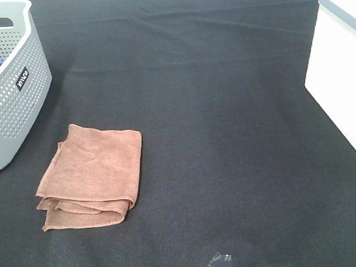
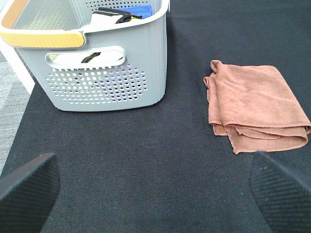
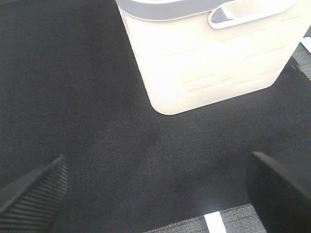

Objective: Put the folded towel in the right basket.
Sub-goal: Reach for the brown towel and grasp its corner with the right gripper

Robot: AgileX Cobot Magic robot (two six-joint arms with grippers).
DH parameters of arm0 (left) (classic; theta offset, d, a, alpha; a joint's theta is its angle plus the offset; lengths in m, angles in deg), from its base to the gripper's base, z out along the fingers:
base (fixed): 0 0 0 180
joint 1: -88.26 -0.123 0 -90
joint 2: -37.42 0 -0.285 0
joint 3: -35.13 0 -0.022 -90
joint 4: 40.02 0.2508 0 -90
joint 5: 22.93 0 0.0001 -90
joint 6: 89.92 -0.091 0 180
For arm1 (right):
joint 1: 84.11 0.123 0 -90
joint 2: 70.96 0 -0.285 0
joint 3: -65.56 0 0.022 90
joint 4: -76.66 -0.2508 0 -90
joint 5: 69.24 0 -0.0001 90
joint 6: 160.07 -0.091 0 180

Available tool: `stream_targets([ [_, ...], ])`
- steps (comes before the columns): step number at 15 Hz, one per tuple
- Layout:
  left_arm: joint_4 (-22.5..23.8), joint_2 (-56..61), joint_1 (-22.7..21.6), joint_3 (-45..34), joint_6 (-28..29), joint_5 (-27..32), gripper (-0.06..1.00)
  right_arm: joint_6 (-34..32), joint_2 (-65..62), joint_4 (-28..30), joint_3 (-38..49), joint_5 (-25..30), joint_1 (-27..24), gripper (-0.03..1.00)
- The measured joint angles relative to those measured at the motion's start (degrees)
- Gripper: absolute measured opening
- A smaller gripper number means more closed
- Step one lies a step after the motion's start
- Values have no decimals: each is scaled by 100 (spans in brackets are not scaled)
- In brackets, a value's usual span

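Exterior high: folded towel (image 1: 90, 176) was logged flat on the table (image 1: 227, 136), left of centre, near the grey basket (image 1: 7, 90) and well apart from the right basket (image 1: 343, 54).
Left wrist: left gripper (image 2: 154, 191) was found parted and empty, with the towel ahead, off to 1 side.
Right wrist: right gripper (image 3: 155, 194) was found parted and empty; the left gripper was judged nearer.

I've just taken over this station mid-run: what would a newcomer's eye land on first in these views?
The folded brown towel lies flat on the black tabletop, front-left in the high view. It sits close beside, but not touching, a grey perforated basket that holds a few items. The white basket stands far across at the right edge, and both arms' jaws are open and empty.
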Motion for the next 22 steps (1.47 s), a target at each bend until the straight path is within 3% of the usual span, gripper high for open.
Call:
stream_targets([
  [8,0,0,0,0,0,0,99,23,92,126,-115,0,0,96],
  [11,0,0,0,0,0,0,99,567,1707,-286,-1066,183,0,96],
  [12,0,0,0,0,0,0,99,756,2796,-556,-1833,390,0,96],
  [13,0,0,0,0,0,0,99,756,2796,-556,-1833,390,0,96],
  [16,0,0,0,0,0,0,99,859,4635,-997,-3088,453,0,96],
  [17,0,0,0,0,0,0,99,963,5134,-1175,-3380,447,0,96],
  [20,0,0,0,0,0,0,99,1639,6463,-2733,-3661,286,17,96],
  [22,0,0,0,0,0,0,99,2000,7259,-3529,-3655,-172,470,96],
])
